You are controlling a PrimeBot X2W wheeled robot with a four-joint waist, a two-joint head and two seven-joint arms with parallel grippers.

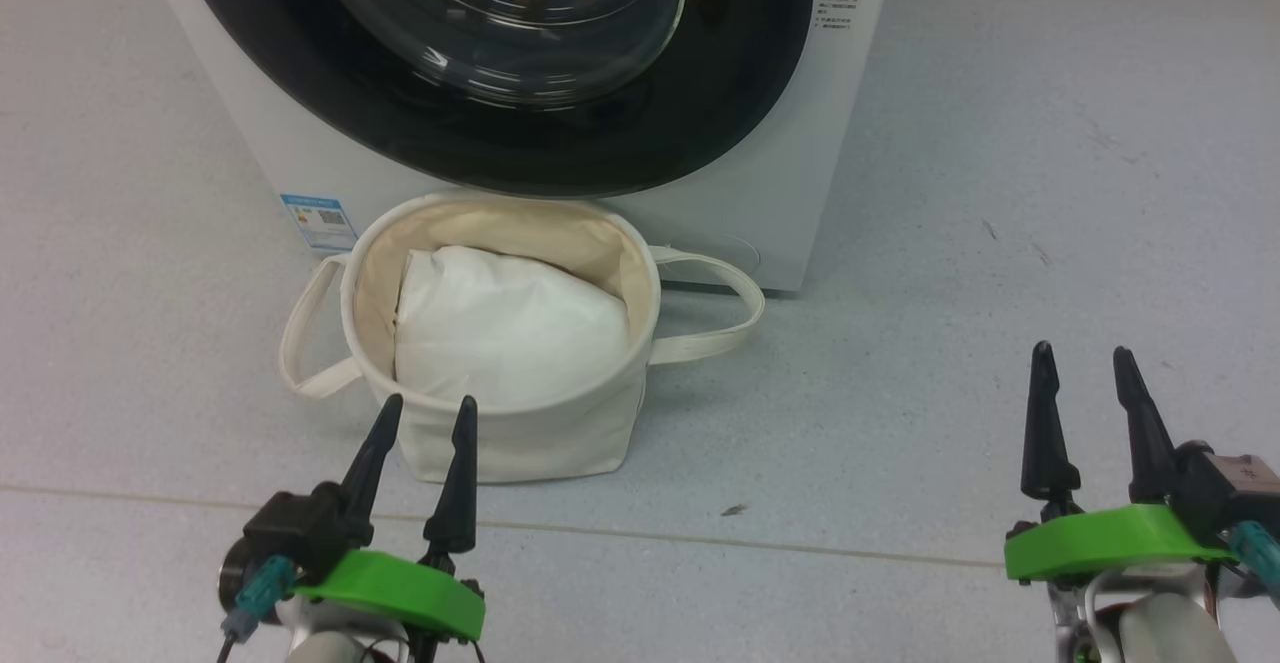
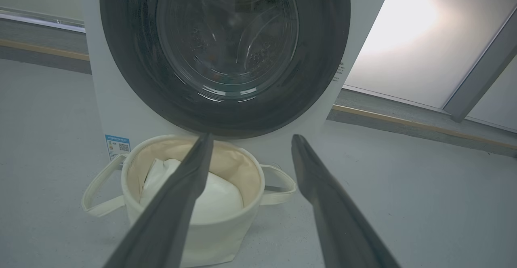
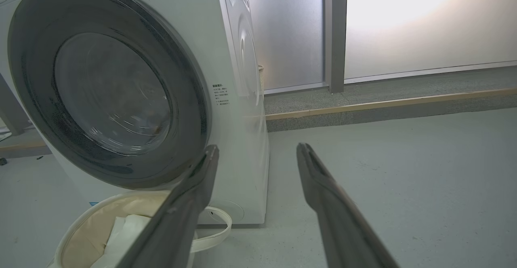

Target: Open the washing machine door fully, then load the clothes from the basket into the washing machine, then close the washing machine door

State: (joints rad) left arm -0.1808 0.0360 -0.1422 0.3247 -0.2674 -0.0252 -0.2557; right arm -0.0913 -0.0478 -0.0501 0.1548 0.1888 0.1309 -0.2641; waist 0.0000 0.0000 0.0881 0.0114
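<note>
The washing machine (image 1: 825, 133) stands straight ahead, and the washing machine door (image 1: 500, 23) lies shut against its front, black rim around a glass bowl. Right below the door sits the basket (image 1: 520, 443), holding a plain white pillow-like bundle (image 1: 510, 328). The clothes are that white bundle. My left gripper (image 1: 428, 401) is open and empty just in front of the basket's near wall. Off to the right, my right gripper (image 1: 1083, 349) hangs open and empty over bare floor. The left wrist view looks between the left gripper (image 2: 252, 136) at the door (image 2: 226, 45) and basket (image 2: 210, 239). The right gripper (image 3: 258, 146) points past the washer's right corner (image 3: 238, 98).
The basket's two strap handles (image 1: 715, 283) loop out to each side on the grey floor. A blue label (image 1: 318, 218) marks the washer's lower left. A raised ledge (image 3: 383, 104) with frosted panels runs behind and to the right of the washer.
</note>
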